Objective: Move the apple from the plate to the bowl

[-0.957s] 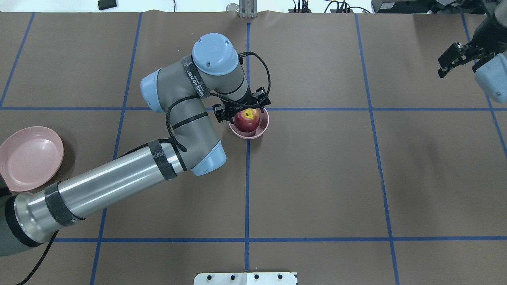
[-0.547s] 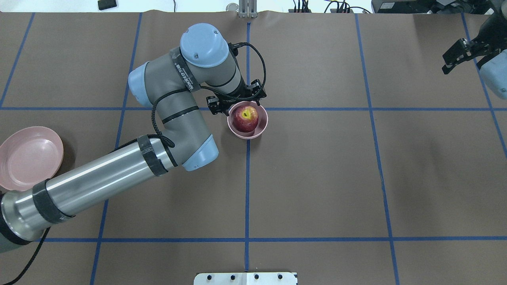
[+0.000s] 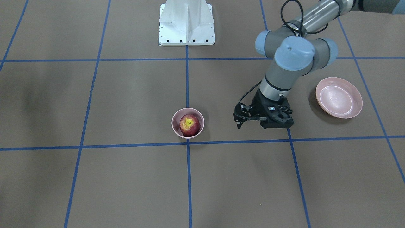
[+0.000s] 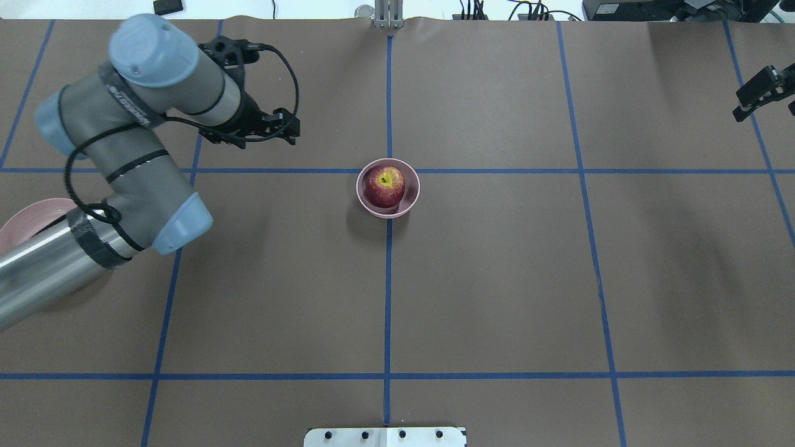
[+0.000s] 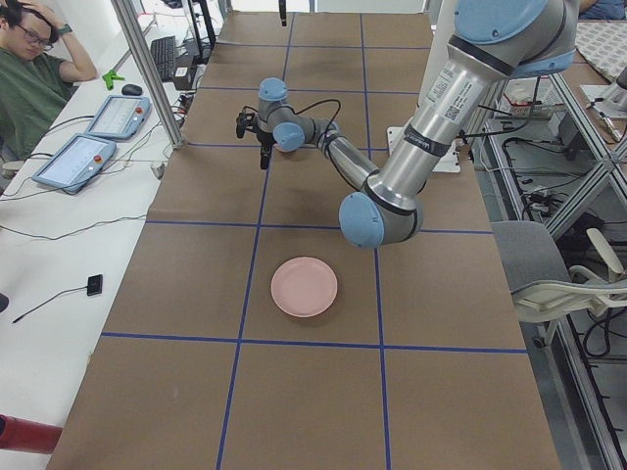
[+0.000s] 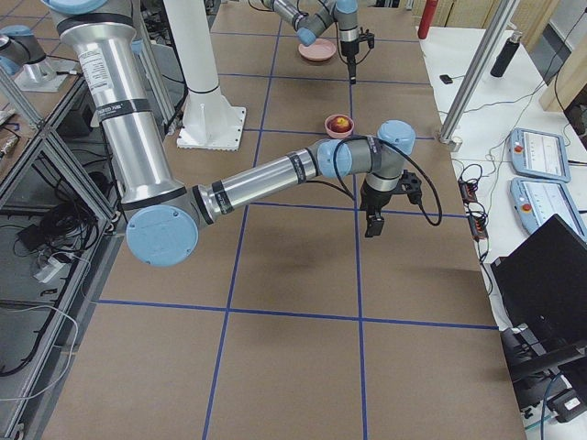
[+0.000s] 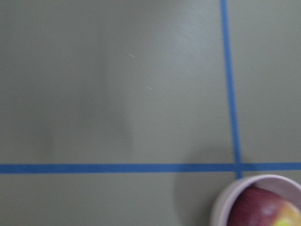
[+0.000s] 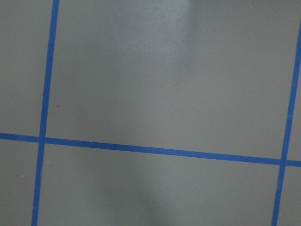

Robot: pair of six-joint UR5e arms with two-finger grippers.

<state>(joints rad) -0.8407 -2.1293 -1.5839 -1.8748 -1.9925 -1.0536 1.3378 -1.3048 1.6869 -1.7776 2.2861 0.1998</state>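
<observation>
apple sits stem-up inside the bowl in the middle of the counter, well apart from the bare plate, so the job looks done, which is why the left gripper hangs aside with jaws spread and empty, and so does the right gripper.

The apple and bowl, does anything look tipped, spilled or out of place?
Nothing stands out. The apple sits stem-up inside the bowl, which stands level on the table. The plate lies flat and empty, well apart.
</observation>
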